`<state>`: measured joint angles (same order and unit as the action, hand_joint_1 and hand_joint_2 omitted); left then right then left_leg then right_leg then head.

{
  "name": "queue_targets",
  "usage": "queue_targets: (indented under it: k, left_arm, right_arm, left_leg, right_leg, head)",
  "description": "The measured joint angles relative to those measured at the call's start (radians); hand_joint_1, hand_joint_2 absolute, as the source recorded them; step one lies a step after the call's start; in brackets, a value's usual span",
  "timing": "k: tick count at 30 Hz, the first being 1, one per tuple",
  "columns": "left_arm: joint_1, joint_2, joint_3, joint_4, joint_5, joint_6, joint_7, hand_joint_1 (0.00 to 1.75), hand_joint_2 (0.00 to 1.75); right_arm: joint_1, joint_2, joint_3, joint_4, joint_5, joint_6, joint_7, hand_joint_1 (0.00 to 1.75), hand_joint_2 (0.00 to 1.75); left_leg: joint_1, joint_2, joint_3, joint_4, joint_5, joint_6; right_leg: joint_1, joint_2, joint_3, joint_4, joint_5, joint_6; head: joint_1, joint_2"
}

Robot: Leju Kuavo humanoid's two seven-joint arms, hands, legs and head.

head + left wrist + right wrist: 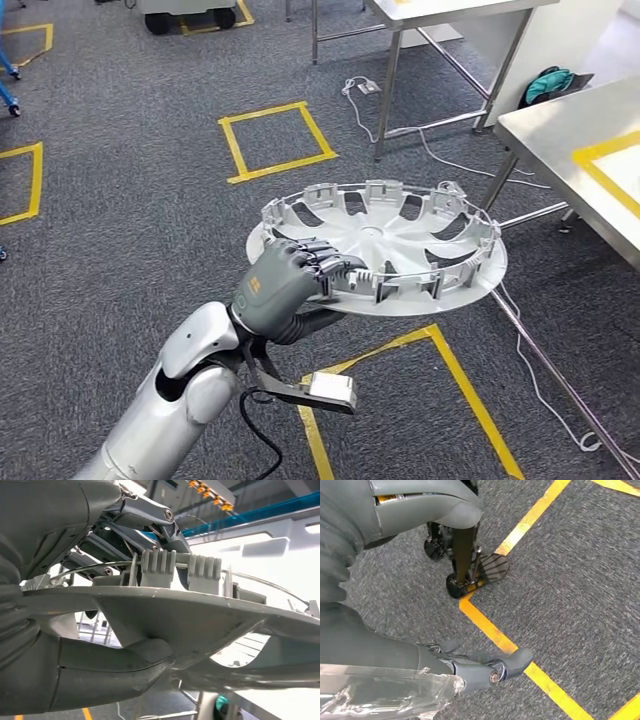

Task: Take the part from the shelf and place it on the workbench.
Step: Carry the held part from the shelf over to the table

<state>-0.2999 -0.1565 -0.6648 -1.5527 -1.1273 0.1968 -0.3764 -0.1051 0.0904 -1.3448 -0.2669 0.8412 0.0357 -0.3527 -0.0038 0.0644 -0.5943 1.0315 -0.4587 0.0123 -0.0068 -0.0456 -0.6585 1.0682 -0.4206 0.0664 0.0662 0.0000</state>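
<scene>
Silver arm links are seen rising from the lower left of the head view, ending in the left robot hand (281,288), which is clamped on the near rim of the part (377,247), a grey-white round wheel cover held roughly level above the floor with its clipped inner side up. In the left wrist view the dark fingers (151,517) are laid over the rim clips while the thick grey thumb (113,665) is pressed against the underside of the part (181,615), so the rim is pinched between them. A small white box on a dark bracket (330,391) is carried under the wrist, with a black cable hanging from it. The right robot hand (478,667) is seen in its own wrist view hanging over the grey carpet (576,580), with nothing held; whether its fingers are spread or curled cannot be told. Yellow tape lines (460,390) are marked on the carpet beneath the part, and a yellow tape square (275,140) lies farther off. To the right, well apart from the part, the metal desk (551,140) is seen with yellow tape on its top. Beyond it a second steel table (423,15) stands, with a white cable (355,95) trailing on the floor beside its legs.
</scene>
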Motion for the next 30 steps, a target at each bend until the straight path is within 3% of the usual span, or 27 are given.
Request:
queue_targets:
  k: [1,3,5,7,9,11,12,14,16,18,20,22,24,25,27,28,30]
  left_arm:
    - [-0.001,0.0,0.0,0.0,0.0,0.0,0.0,1.41,1.75]
    - [-0.003,0.0,-0.002,0.0,0.0,0.0,0.0,1.41,1.75]
    - [-0.005,-0.001,-0.004,0.0,0.002,-0.001,-0.003,1.41,1.75]
    - [-0.006,0.003,-0.006,0.0,0.014,-0.002,-0.014,1.41,1.75]
    - [-0.005,0.012,-0.007,0.001,0.037,-0.004,-0.032,1.41,1.75]
    - [-0.005,0.02,-0.006,0.003,0.056,-0.006,-0.047,1.41,1.75]
    - [-0.004,0.023,-0.006,0.006,0.062,-0.007,-0.052,1.41,1.75]
    - [-0.004,0.027,-0.005,0.011,0.068,-0.009,-0.059,1.41,1.75]
    - [-0.005,0.029,-0.003,0.017,0.072,-0.008,-0.067,1.41,1.75]
    - [-0.007,0.032,0.0,0.021,0.076,-0.007,-0.075,1.41,1.75]
    - [-0.008,0.033,0.005,0.026,0.084,-0.006,-0.083,1.41,1.75]
    - [-0.01,0.032,0.012,0.03,0.098,-0.006,-0.092,1.41,1.75]
    - [-0.013,0.032,0.023,0.032,0.111,-0.008,-0.105,1.41,1.75]
    - [-0.013,0.032,0.027,0.032,0.114,-0.009,-0.11,1.41,1.75]
    - [-0.013,0.033,0.031,0.033,0.115,-0.011,-0.117,1.41,1.75]
    - [-0.013,0.033,0.031,0.033,0.115,-0.013,-0.119,1.41,1.75]
    - [-0.013,0.032,0.031,0.034,0.115,-0.016,-0.123,1.41,1.75]
  right_arm:
    - [-0.001,0.001,0.0,0.0,0.0,0.0,0.0,0.0,1.75]
    - [0.0,0.002,-0.001,0.0,0.0,0.0,0.0,0.0,1.75]
    - [0.001,0.001,-0.002,0.0,-0.003,-0.002,0.0,0.0,1.75]
    - [-0.001,0.001,-0.002,0.0,-0.008,-0.004,0.0,0.0,1.75]
    - [-0.003,0.0,-0.005,0.0,-0.017,-0.005,0.0,0.0,1.75]
    - [-0.002,0.0,-0.009,0.0,-0.027,-0.006,0.0,0.0,1.75]
    - [-0.001,0.0,-0.012,0.0,-0.031,-0.007,0.0,0.0,1.75]
    - [0.0,0.0,-0.017,0.0,-0.037,-0.008,0.0,0.0,1.75]
    - [-0.001,0.0,-0.019,0.0,-0.041,-0.011,0.0,0.0,1.75]
    - [-0.001,0.0,-0.02,0.0,-0.044,-0.014,0.001,0.0,1.75]
    - [0.001,0.0,-0.024,0.0,-0.048,-0.016,0.004,0.0,1.75]
    - [0.003,0.002,-0.03,0.0,-0.055,-0.02,0.007,0.0,1.75]
    - [0.002,0.005,-0.037,0.0,-0.062,-0.022,0.009,0.0,1.75]
    - [0.001,0.006,-0.039,0.0,-0.065,-0.023,0.009,0.0,1.75]
    - [0.002,0.007,-0.043,0.0,-0.068,-0.026,0.01,0.0,1.75]
    - [0.003,0.007,-0.044,0.0,-0.069,-0.028,0.011,0.0,1.75]
    - [0.003,0.008,-0.047,0.0,-0.069,-0.03,0.011,0.0,1.75]
  left_leg:
    - [-0.003,0.006,0.002,0.0,-0.001,-0.004]
    - [-0.002,0.02,0.007,-0.004,-0.002,-0.014]
    - [0.002,0.007,0.006,0.012,-0.019,-0.026]
    - [0.004,-0.032,-0.033,0.102,-0.07,-0.032]
    - [0.004,-0.053,-0.098,0.23,-0.121,-0.032]
    - [0.003,-0.06,-0.127,0.275,-0.118,-0.029]
    - [0.003,-0.062,-0.122,0.256,-0.096,-0.026]
    - [0.003,-0.072,-0.078,0.157,-0.034,-0.02]
    - [0.006,-0.107,-0.027,0.045,0.006,-0.015]
    - [0.006,-0.129,-0.006,-0.004,0.013,-0.016]
    - [0.005,-0.117,-0.004,-0.011,0.017,-0.011]
    - [0.008,-0.098,-0.002,-0.017,0.021,0.001]
    - [0.009,-0.077,0.0,-0.02,0.021,0.008]
    - [0.008,-0.066,0.0,-0.02,0.02,0.01]
    - [0.008,-0.043,0.001,-0.02,0.018,0.011]
    - [0.009,-0.033,0.003,-0.02,0.016,0.009]
    - [0.009,-0.014,0.009,-0.019,0.01,0.002]
  right_leg:
    - [0.003,-0.004,0.01,-0.017,0.001,-0.006]
    - [0.006,0.015,0.01,-0.018,0.003,-0.021]
    - [0.003,0.035,0.013,-0.022,0.005,-0.034]
    - [-0.002,0.054,0.016,-0.026,0.006,-0.044]
    - [-0.001,0.076,0.016,-0.026,0.006,-0.049]
    - [0.0,0.099,0.016,-0.026,0.006,-0.05]
    - [0.001,0.109,0.016,-0.026,0.007,-0.05]
    - [0.0,0.128,0.017,-0.025,0.008,-0.048]
    - [-0.001,0.146,0.013,-0.024,0.011,-0.042]
    - [-0.004,0.16,0.007,-0.026,0.015,-0.032]
    - [-0.008,0.173,0.001,-0.032,0.02,-0.02]
    - [-0.004,0.142,-0.017,-0.004,0.002,-0.011]
    - [-0.001,0.084,-0.067,0.1,-0.053,-0.006]
    - [-0.002,0.067,-0.098,0.165,-0.081,-0.003]
    - [-0.005,0.054,-0.132,0.237,-0.099,0.003]
    - [-0.006,0.05,-0.122,0.219,-0.082,0.005]
    - [-0.007,0.023,-0.057,0.102,-0.026,0.011]
  head:
    - [-0.001,0.0]
    - [-0.003,0.0]
    - [-0.005,0.0]
    - [-0.011,0.0]
    - [-0.015,0.0]
    - [-0.015,0.0]
    - [-0.015,0.0]
    - [-0.015,0.0]
    - [-0.014,0.0]
    - [-0.014,0.0]
    - [-0.014,0.0]
    - [-0.011,0.0]
    - [-0.008,0.0]
    - [-0.007,0.0]
    - [-0.007,0.0]
    - [-0.007,0.0]
    - [-0.007,0.0]
